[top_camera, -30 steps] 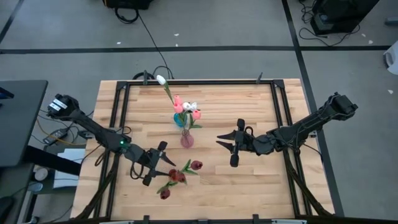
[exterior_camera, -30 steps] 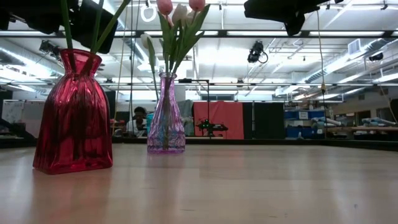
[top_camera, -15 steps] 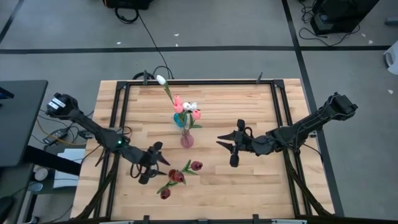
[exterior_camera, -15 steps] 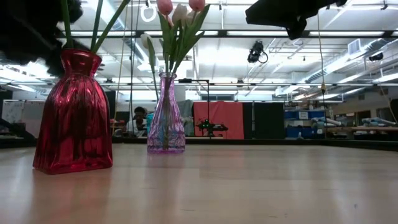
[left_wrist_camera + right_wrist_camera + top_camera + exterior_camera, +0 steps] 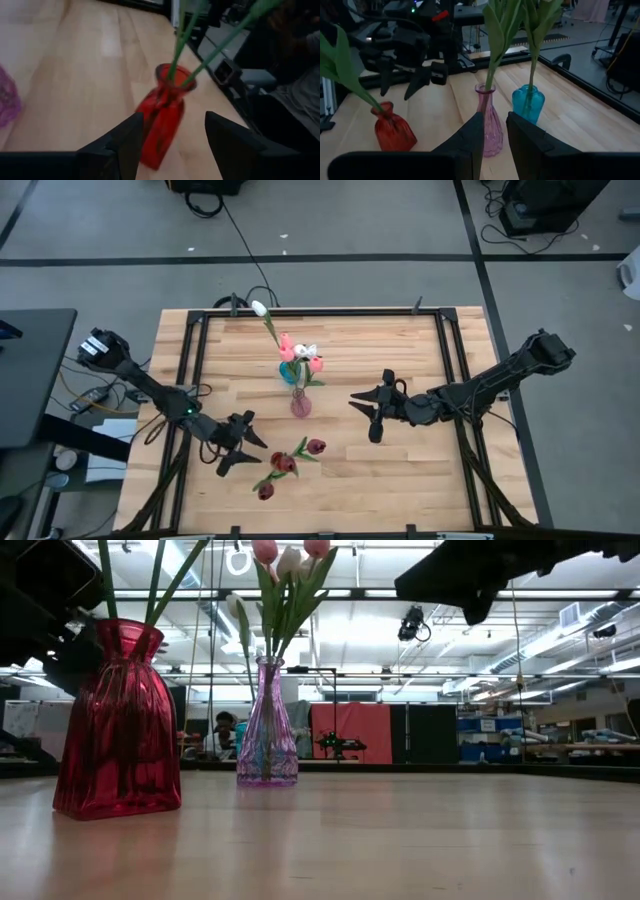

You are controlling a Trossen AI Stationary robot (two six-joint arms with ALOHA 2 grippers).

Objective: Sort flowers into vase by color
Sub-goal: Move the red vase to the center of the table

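Observation:
Three dark maroon tulips (image 5: 285, 464) stand with their stems in a red glass vase (image 5: 162, 118), which is near the table's near edge. Pink tulips (image 5: 289, 347) fill a pink-violet vase (image 5: 490, 128). White tulips (image 5: 260, 308) lean out of a blue vase (image 5: 527, 103) behind it. My left gripper (image 5: 237, 444) hovers open just left of the red vase, whose neck shows between its fingers in the left wrist view. My right gripper (image 5: 366, 418) hangs open, above the table to the right of the pink-violet vase. Neither gripper holds anything.
The three vases stand in a loose line from the table's middle toward its near-left part. A black frame rail (image 5: 320, 311) runs around the tabletop. Bare wood lies right of the vases under my right arm (image 5: 470, 392).
My left gripper has come down beside the red vase, staying open. The maroon tulips stay in the vase. My right arm has dipped slightly.

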